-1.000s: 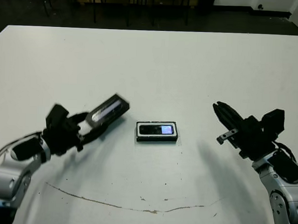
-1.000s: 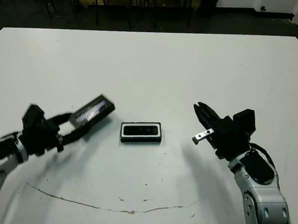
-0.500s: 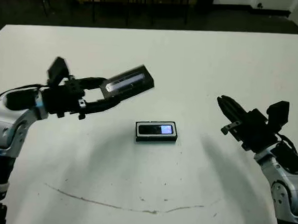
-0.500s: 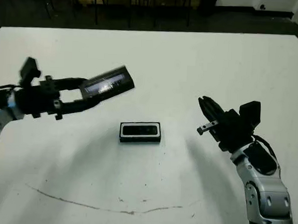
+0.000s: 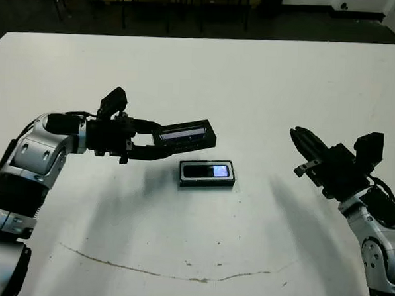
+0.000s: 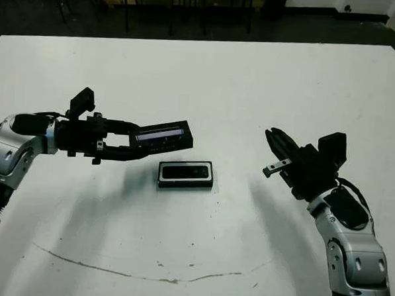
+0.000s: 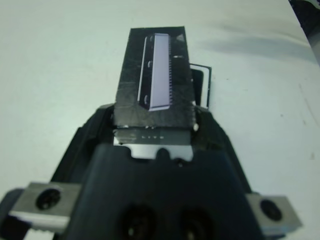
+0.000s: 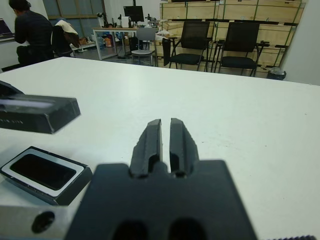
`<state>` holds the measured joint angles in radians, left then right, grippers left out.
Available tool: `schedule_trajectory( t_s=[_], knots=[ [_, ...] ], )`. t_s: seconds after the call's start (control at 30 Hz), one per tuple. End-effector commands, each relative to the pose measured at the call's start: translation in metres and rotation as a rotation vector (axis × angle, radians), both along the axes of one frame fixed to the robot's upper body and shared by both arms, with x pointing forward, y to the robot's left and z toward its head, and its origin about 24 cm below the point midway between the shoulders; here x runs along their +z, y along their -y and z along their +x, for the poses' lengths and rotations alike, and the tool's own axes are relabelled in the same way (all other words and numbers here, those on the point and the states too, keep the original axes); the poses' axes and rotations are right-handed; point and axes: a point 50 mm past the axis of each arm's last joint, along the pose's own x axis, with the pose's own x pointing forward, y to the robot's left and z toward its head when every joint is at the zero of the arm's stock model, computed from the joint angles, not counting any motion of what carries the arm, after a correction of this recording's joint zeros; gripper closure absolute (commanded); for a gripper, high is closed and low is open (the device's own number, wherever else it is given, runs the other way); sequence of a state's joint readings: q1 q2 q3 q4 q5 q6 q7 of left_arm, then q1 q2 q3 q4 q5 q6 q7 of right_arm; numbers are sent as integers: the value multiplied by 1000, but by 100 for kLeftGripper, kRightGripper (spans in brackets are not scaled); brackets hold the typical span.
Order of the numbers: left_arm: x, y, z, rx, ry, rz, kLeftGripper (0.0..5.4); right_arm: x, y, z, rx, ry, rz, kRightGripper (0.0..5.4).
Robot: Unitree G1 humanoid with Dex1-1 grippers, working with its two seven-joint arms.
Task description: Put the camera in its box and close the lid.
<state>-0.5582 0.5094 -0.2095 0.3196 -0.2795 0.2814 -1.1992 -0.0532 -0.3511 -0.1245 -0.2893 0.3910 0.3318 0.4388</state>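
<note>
The box point(image 5: 183, 174), a small black tray with a white lining, lies at the table's middle. The camera point(image 5: 206, 170) rests inside it, its dark glossy face reflecting bluish light towards the right end. My left gripper point(image 5: 155, 142) is shut on the near end of the lid point(image 5: 185, 134), a flat black cover with a pale glossy stripe. It holds the lid roughly level in the air, just behind and left of the box and apart from it. In the left wrist view the lid point(image 7: 155, 82) hides most of the box point(image 7: 202, 86). My right gripper point(image 5: 296, 135) hovers to the right of the box, shut and holding nothing.
A thin brown line point(image 5: 177, 274) runs across the white table point(image 5: 254, 84) near its front edge. Beyond the far edge are black chairs point(image 8: 187, 42), stacked wooden crates and a person point(image 8: 30, 32) seated with their back turned.
My left arm swung the lid up and to the right, then lowered and levelled it beside the box. My right arm barely moved.
</note>
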Motion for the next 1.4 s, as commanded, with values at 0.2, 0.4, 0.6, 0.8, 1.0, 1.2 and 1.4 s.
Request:
schedule_trajectory(
  t_s=[0.2, 0.4, 0.6, 0.8, 1.0, 1.2, 1.4],
  knots=[
    [-17, 3, 4, -38, -63, 43, 272, -6, 2, -1, -7, -26, 19, 540],
    [-29, 7, 3, -40, -139, 58, 272, -7, 1, -1, 1, -6, 13, 540],
    [-38, 11, 0, -80, -179, 106, 272, -6, 2, -2, -12, -8, 0, 540],
    [-40, 12, -2, -125, -237, 97, 272, -5, 1, -2, -9, -3, -6, 540],
    [-42, 13, -3, -159, -275, 107, 272, -3, 0, -2, 0, 16, -14, 540],
    [-45, 15, -4, -183, -265, 136, 272, -2, -1, -3, 7, 18, -15, 540],
    [-47, 18, -5, -193, -280, 139, 272, -2, -1, -3, 0, 10, -12, 540]
  ],
)
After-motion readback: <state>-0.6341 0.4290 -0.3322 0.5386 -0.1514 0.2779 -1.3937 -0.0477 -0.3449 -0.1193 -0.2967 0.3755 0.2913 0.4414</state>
